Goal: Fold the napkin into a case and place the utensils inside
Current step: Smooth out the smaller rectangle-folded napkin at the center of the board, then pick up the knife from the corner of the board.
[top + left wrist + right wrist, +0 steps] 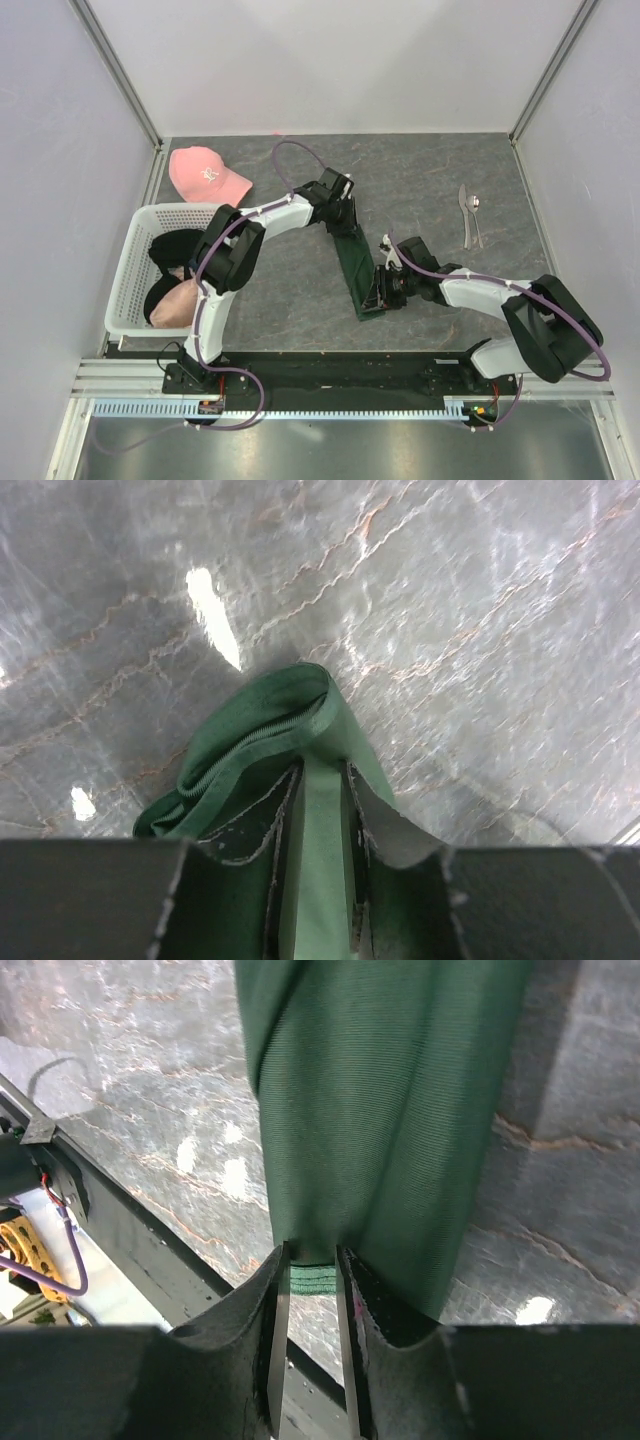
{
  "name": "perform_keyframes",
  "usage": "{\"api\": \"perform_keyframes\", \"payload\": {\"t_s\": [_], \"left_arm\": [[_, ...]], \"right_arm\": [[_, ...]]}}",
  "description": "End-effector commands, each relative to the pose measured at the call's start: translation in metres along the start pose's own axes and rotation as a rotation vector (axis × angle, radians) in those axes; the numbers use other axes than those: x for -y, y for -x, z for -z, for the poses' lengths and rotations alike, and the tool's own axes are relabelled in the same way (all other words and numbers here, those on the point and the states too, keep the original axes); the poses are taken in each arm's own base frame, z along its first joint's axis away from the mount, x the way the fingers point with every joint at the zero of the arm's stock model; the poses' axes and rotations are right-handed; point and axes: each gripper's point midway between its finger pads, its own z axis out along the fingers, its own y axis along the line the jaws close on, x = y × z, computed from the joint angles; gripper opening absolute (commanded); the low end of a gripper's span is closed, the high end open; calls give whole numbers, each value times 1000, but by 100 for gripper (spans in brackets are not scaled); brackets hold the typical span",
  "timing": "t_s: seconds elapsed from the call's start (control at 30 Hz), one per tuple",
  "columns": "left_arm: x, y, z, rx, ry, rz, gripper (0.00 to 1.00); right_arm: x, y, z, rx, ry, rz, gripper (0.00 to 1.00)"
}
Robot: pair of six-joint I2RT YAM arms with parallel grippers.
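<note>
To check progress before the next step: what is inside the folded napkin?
Nothing shows inside the napkin; both utensils lie on the table, apart from it. The cloth hides what is between its layers.

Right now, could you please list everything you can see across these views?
napkin: one, dark green, a narrow folded strip mid-table
utensils: two, silver, side by side, far right of the table
cap: one, pink, far left of the table
basket: one, white, left edge
garment: one, black, in the basket
soft bundle: one, tan-pink, in the basket's near end
table: one, grey marbled
left gripper: one, black, part open at the napkin's far end
right gripper: one, black, part open at its near end
</note>
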Motion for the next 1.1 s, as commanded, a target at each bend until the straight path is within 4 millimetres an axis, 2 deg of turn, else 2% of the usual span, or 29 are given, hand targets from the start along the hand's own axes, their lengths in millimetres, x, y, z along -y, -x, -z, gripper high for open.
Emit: {"api": "perform_keyframes", "payload": {"t_s": [0.0,0.07,0.1,0.13,0.17,0.2,0.23,0.27,0.3,0.33,0.37,0.4,0.43,0.47,0.5,0.53,0.57,0.6,0.63,0.67,0.7,0.73,0.77,0.8,0.83,0.93,1.07], "left_arm": [[0,21,4,61,29,-49,30],[3,24,12,61,26,-62,32],[12,30,25,85,5,-73,35],[17,32,32,92,-8,-76,37],[22,34,40,102,-22,-82,39],[31,37,58,129,-42,-90,42],[37,40,70,150,-52,-96,43],[40,41,81,167,-59,-100,44],[48,42,105,202,-77,-102,46],[50,40,115,213,-85,-102,47],[55,38,124,225,-101,-103,49],[53,28,131,220,-105,-99,53],[63,27,153,249,-140,-107,54],[61,13,157,234,-150,-109,56],[71,8,175,249,-195,-113,57],[76,1,182,250,-221,-121,57],[73,-13,181,232,-230,-121,57],[77,-23,186,216,-259,-124,57],[89,-32,200,228,-299,-151,56],[88,-44,198,209,-303,-154,55],[90,-52,201,204,-314,-164,54],[100,-64,208,200,-343,-189,54],[98,-75,205,183,-344,-192,53],[101,-81,206,175,-356,-199,53],[105,-91,204,157,-369,-214,52],[106,-110,201,118,-386,-229,51],[101,-119,197,100,-391,-242,51]], "right_arm": [[-4,3,-2,18,21,16,33],[-15,14,4,43,32,27,33],[-19,17,11,51,22,29,34],[-29,30,18,85,22,47,34],[-27,40,23,124,-18,60,37],[-25,44,33,138,-56,50,39],[-31,61,43,184,-73,56,41],[-27,70,51,211,-107,55,45],[-9,82,64,248,-186,7,47],[-6,100,78,296,-213,-9,53],[9,105,86,295,-265,-39,57],[31,123,103,353,-327,-91,61],[35,145,118,411,-364,-95,68],[60,153,130,415,-447,-147,71],[68,178,149,487,-516,-148,74],[77,190,157,507,-545,-164,79],[105,198,161,497,-612,-220,79],[108,222,174,536,-631,-209,79],[119,232,177,532,-654,-214,79],[148,235,170,476,-704,-254,79],[151,260,182,501,-740,-210,78],[170,263,167,441,-779,-207,77],[186,267,175,429,-813,-224,75],[187,284,182,448,-828,-197,74],[202,284,176,404,-859,-188,72],[210,296,181,401,-853,-164,68],[234,288,183,363,-880,-184,68]]}}
